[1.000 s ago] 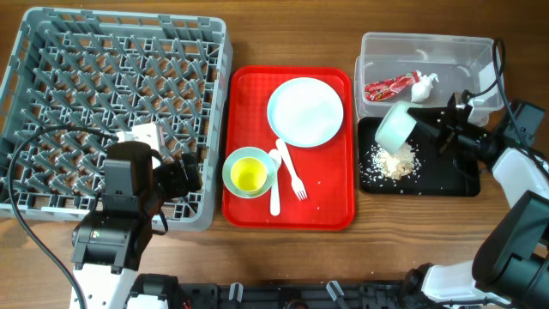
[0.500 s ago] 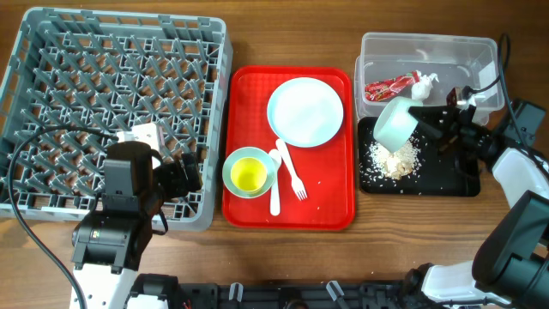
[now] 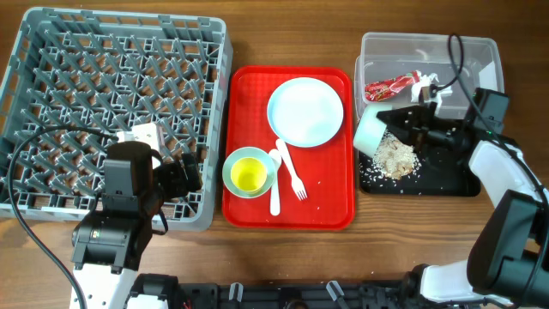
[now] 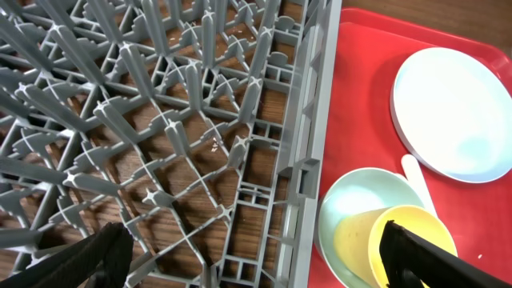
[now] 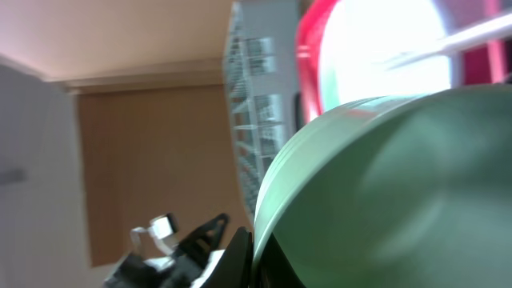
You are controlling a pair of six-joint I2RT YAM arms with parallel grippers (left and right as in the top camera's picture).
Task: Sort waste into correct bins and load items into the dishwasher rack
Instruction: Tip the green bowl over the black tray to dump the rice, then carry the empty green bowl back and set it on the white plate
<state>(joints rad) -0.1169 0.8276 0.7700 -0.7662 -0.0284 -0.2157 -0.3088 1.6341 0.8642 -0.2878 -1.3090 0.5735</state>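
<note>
Mint bowl (image 3: 371,130) is grasped by R pincer (image 3: 399,122), tipped on its side over L edge of black tray (image 3: 455,178). In R wrist view it fills lower right of frame, blurred. Food scraps (image 3: 393,159) are heaped on tray's L part, just beside bowl. Red wrapper (image 3: 388,87) and napkin (image 3: 422,86) lie in clear tub (image 3: 429,47) behind black tray. On red serving tray (image 3: 249,210) are seen: plate (image 3: 305,112) at rear, yellow-inside bowl (image 3: 250,172) front L, spoon (image 3: 274,184) and fork (image 3: 290,169) just beside it. Dishwasher rack (image 3: 111,94) stands on desk (image 3: 283,34), L side. L pincer (image 4: 252,248) is released, fingers wide apart, above rack's edge nearest red tray.
</note>
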